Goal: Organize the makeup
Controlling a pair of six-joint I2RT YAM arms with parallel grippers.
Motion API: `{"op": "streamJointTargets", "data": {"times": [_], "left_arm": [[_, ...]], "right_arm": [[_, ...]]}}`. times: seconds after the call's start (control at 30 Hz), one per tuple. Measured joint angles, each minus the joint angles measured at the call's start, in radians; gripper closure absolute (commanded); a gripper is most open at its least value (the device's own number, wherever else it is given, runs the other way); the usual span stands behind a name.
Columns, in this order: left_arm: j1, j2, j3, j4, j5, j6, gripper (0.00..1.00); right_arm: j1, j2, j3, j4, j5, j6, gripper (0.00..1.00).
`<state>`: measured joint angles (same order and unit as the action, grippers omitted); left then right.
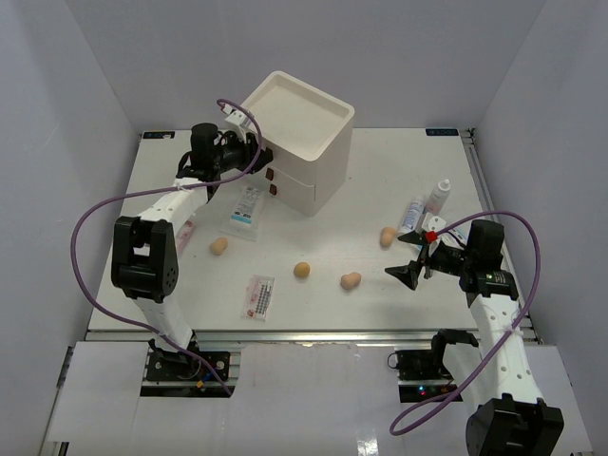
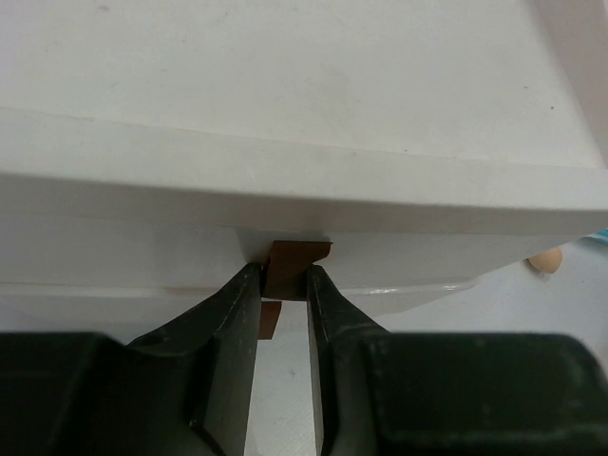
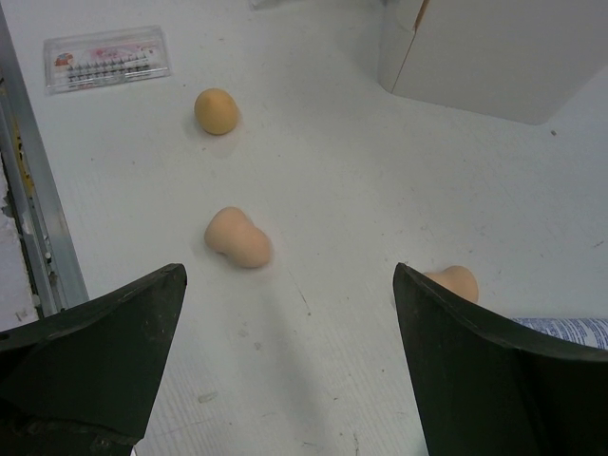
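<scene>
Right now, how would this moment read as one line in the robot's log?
left gripper: shut on brown drawer tab of cream drawer box | right gripper: open, near tan sponge | makeup: loose on table

Two white arms with black joints

We see white shells and black joint housings on the left arm (image 1: 176, 202) and right arm (image 1: 499, 328), a purple cable (image 1: 78, 242) looping from each, matte black wedge fingers (image 3: 95, 351), and a red dot (image 1: 430, 235) on the right gripper (image 1: 410, 256).
</scene>
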<state>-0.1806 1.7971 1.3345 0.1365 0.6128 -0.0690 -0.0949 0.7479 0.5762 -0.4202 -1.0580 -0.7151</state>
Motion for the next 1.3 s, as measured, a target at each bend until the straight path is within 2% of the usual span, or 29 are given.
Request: {"op": "streamJointTargets", "data": {"times": [0.33,0.5,0.87,0.93,1.03,1.1,1.2,1.3], "left_arm": [[-0.003,-0.039,-0.044,0.014,-0.018,0.028,0.85],[0.02,-0.143,-0.155,0.025,-0.04,0.02,0.88],[0.109,-0.411,-0.431,0.017,-0.043,-0.074,0.86],[0.111,-0.441,-0.451,0.008,-0.049,-0.081,0.79],[0.113,-0.454,-0.457,-0.009,-0.056,-0.093,0.45],[0.114,-0.455,-0.457,-0.019,-0.062,-0.107,0.28],[0.115,-0.461,-0.455,-0.034,-0.072,-0.134,0.11],[0.116,-0.479,-0.454,-0.05,-0.083,-0.164,0.04]], "right_arm": [[-0.014,0.007,0.0,0.0,-0.001,0.0,0.04],[-0.022,0.007,0.0,0.0,-0.004,0.0,0.04],[-0.029,0.007,0.0,0.0,-0.014,0.0,0.04],[-0.029,0.007,0.0,0.0,-0.015,0.0,0.04],[-0.029,0.007,0.0,0.0,-0.018,-0.002,0.04],[-0.029,0.007,0.0,0.0,-0.019,-0.004,0.05],[-0.029,0.007,0.0,-0.001,-0.022,-0.014,0.05],[-0.029,0.008,0.0,-0.006,-0.024,-0.028,0.06]]}}
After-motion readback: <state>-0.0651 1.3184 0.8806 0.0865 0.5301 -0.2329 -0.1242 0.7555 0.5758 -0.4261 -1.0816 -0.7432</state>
